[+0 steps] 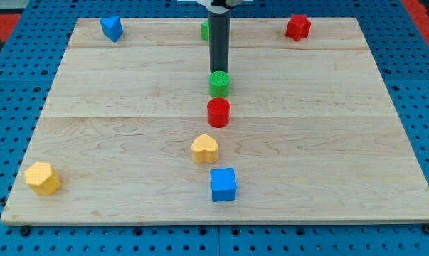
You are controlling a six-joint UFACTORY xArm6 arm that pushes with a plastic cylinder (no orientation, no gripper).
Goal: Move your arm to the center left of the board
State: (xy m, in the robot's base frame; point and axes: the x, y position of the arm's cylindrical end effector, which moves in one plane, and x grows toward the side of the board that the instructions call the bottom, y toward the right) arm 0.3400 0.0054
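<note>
One rod, no jaws to judge; my tip (219, 70) is right behind green cylinder (219, 84), hiding most of another green block (205, 30).

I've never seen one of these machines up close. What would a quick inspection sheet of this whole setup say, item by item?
Surface: pale wooden board, flat, no damage seen.
Job's things: my tip is near the board's middle top, just behind the green cylinder; the center left has not been reached.
Clutter: red cylinder, yellow heart-shaped block and blue cube in a column below the green cylinder; yellow block bottom left; blue block, green block partly behind the rod, red block along the top.
Grippers: none; a dark rod.
Cables: nothing seen.
Surroundings: blue pegboard around the board.
</note>
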